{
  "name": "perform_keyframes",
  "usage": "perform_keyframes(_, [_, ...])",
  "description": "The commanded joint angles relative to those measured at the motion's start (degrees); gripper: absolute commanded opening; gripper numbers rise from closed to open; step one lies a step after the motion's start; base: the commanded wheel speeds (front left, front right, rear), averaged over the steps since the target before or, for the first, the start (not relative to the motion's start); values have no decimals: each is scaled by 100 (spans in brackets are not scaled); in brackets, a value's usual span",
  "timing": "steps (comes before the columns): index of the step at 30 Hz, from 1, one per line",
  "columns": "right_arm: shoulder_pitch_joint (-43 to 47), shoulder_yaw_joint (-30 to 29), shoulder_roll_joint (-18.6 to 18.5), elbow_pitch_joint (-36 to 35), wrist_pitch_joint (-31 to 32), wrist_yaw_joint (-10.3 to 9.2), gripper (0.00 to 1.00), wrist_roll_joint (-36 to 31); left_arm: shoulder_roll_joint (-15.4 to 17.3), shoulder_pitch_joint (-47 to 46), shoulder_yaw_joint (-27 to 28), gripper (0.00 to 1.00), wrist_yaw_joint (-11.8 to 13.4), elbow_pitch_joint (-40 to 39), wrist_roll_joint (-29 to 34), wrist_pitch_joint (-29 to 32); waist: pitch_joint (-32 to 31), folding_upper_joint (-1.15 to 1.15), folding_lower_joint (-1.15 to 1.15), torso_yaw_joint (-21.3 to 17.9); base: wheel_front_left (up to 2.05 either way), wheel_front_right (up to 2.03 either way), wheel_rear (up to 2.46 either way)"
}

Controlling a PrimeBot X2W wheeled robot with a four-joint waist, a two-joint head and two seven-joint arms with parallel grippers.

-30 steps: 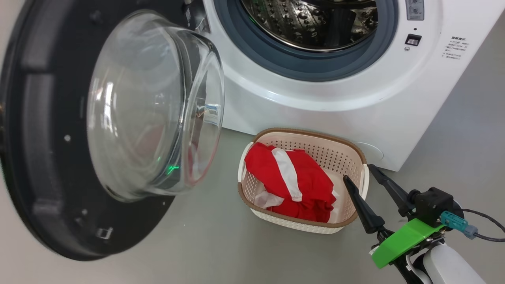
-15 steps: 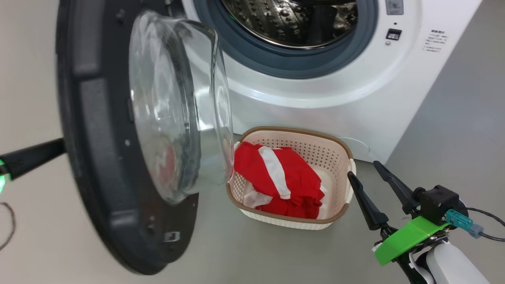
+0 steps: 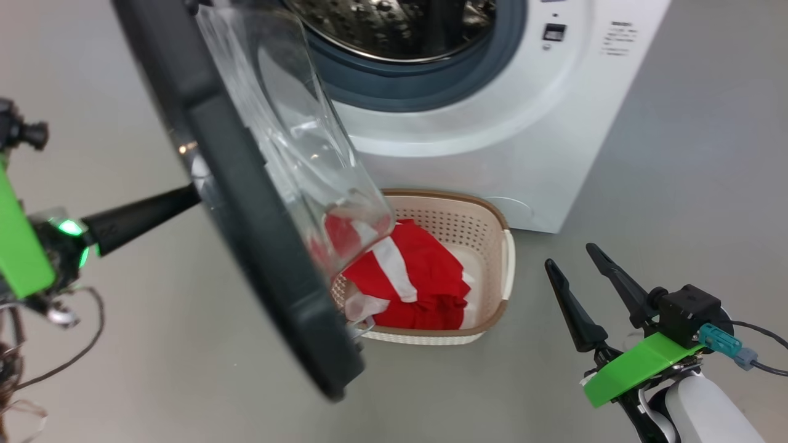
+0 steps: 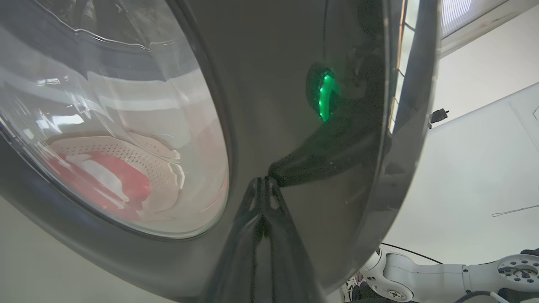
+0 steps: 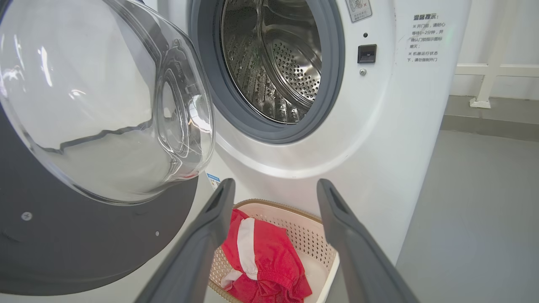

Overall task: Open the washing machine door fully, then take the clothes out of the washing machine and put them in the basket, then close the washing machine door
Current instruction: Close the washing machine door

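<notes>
Right gripper (image 3: pixel 569 255), jaws spread and empty, above the floor (image 3: pixel 677 184) beside the basket (image 3: pixel 455 224). Left gripper (image 4: pixel 262 182), jaws pressed together, tips against the outer face of the partly open washing machine door (image 3: pixel 246 203). The clothes (image 3: pixel 425 271) lie in the basket, which stands before the washing machine (image 3: pixel 492 141).

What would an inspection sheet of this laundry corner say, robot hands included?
Surface: bare grey floor.
Job's things: washing machine, the visible part of its drum holds no laundry; washing machine door partly open; clothes lie in the basket in front of the machine.
Clutter: nothing seen.
Hands: left hand shut, tips against the door's black outer face; right hand open, empty, right of the basket.
Cables: loose dark wires by the left wrist; one lead off the right wrist.
Surroundings: pale wall, white rail.
</notes>
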Motion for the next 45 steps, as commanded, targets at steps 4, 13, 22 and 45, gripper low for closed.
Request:
perform_keyframes(4, [-69,68,65,-185,-68,9,100,-39,-23,-412,136,0,-24,-209,145,-290,104,0,0,-367,0,0,0])
perform_keyframes(13, [-39,10,162,-231,-68,9,100,-68,-274,-551,8,0,-24,-148,290,-729,182,0,0,-837,0,0,0])
perform_keyframes(22, [-140,-2,283,-276,-68,9,100,-98,-353,-902,-88,0,-24,83,326,-1059,358,0,0,-1243,0,0,0])
perform_keyframes(45, [-286,-167,573,-415,-68,9,100,-183,97,-1659,163,0,-24,917,424,-1846,808,0,0,-2229,0,0,0])
